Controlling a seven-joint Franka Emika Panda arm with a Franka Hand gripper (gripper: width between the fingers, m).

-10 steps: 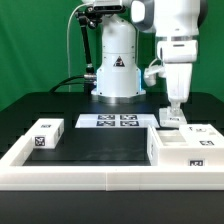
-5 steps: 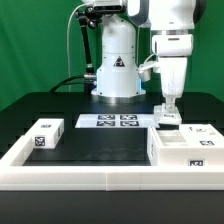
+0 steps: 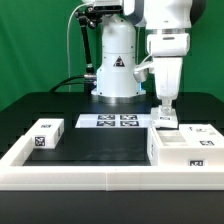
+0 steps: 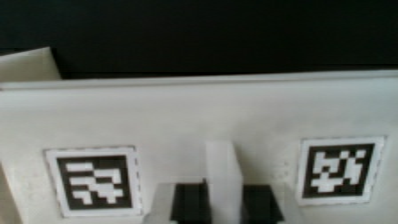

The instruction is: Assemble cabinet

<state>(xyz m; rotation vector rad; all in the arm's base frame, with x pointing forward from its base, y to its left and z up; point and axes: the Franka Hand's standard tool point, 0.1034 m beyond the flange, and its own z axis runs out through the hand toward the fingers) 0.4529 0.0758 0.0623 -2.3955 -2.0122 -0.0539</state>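
Observation:
My gripper (image 3: 165,108) hangs over the back of the white boxy cabinet body (image 3: 186,152) on the exterior view's right. It is shut on a small white cabinet part (image 3: 166,121) held just above the body. In the wrist view the gripper (image 4: 226,198) has its two dark fingers (image 4: 187,200) on either side of a raised white rib of that part (image 4: 196,110), which carries two marker tags. A small white tagged block (image 3: 45,134) lies at the exterior view's left. Another tagged white piece (image 3: 204,131) lies at the far right.
The marker board (image 3: 109,121) lies flat in front of the arm's base (image 3: 116,75). A long white rim (image 3: 90,178) runs along the table's front and up its left side. Black table surface lies between the left block and the cabinet body.
The arm has moved towards the exterior view's left, carrying the small white part with it. The other pieces have not moved.

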